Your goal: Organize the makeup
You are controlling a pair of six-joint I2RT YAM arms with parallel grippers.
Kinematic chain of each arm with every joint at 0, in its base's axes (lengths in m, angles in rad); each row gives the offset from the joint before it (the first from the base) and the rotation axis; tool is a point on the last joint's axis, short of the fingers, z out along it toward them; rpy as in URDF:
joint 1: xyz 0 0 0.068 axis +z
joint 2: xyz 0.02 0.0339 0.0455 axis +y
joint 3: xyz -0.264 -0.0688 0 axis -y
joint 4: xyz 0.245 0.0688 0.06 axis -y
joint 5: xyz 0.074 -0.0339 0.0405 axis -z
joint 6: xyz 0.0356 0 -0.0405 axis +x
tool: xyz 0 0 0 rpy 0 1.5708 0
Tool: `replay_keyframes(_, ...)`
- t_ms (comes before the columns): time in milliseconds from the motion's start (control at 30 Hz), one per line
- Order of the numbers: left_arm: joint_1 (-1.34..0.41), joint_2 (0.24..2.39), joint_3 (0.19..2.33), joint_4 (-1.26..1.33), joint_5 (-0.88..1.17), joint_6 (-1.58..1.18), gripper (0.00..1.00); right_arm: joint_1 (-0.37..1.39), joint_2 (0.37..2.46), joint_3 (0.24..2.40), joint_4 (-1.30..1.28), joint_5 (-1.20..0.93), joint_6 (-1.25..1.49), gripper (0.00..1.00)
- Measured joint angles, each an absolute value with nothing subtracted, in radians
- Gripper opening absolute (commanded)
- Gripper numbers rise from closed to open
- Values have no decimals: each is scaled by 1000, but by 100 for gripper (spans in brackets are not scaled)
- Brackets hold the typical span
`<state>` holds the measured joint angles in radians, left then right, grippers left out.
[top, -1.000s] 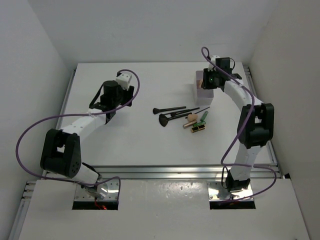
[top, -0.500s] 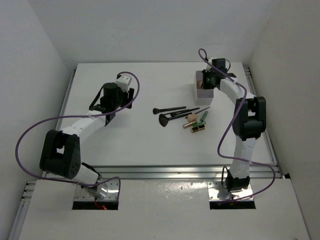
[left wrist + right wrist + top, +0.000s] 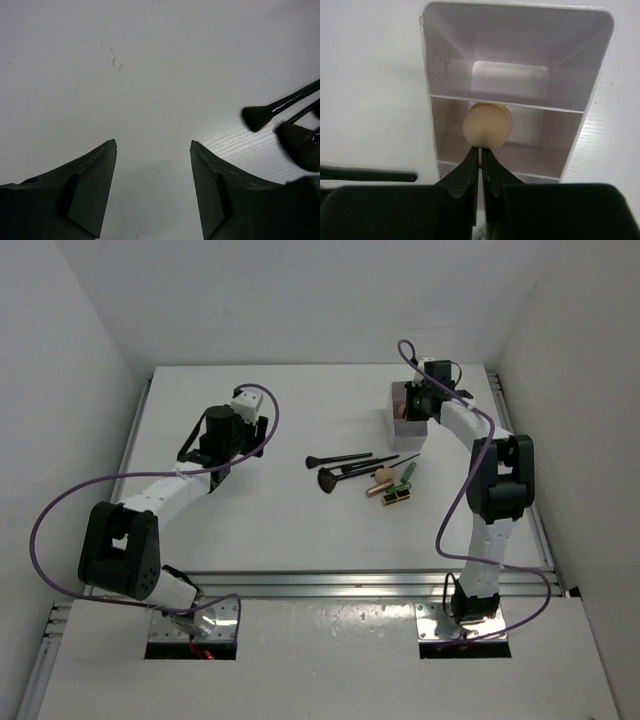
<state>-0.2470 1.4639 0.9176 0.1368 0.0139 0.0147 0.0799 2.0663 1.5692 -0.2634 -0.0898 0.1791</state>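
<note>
Loose makeup lies mid-table: thin black brushes (image 3: pixel 340 458), a fan-headed brush (image 3: pixel 328 480), a peach sponge (image 3: pixel 381 478), a green tube (image 3: pixel 407 476) and a gold-brown tube (image 3: pixel 397 498). A second peach sponge (image 3: pixel 487 124) sits in the middle compartment of the translucent white box (image 3: pixel 427 75). My right gripper (image 3: pixel 481 149) is shut above the box, its tips at that sponge's near edge. My left gripper (image 3: pixel 153 143) hangs open over bare table, nothing between its fingers. Two brush heads (image 3: pixel 257 116) lie to its right.
The box (image 3: pixel 408 423) stands at the table's back right, near the right wall. A black brush handle (image 3: pixel 370 174) lies left of the box. White walls enclose the table on three sides.
The right gripper has closed, lowered and shifted slightly left over the box, its elbow swinging left. The left arm has barely moved.
</note>
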Motion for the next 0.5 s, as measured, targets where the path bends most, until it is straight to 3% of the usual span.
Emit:
replay_keyframes(167, -247, 1464, 918, 137, 15, 15, 66, 80, 2022, 1567, -301, -96, 184, 29)
replay_keyframes(400, -247, 1464, 918, 144, 15, 22, 66, 80, 1930, 1567, -307, -137, 189, 30)
replay_keyframes(500, -247, 1464, 918, 144, 15, 23, 66, 80, 1907, 1567, -315, -153, 193, 40)
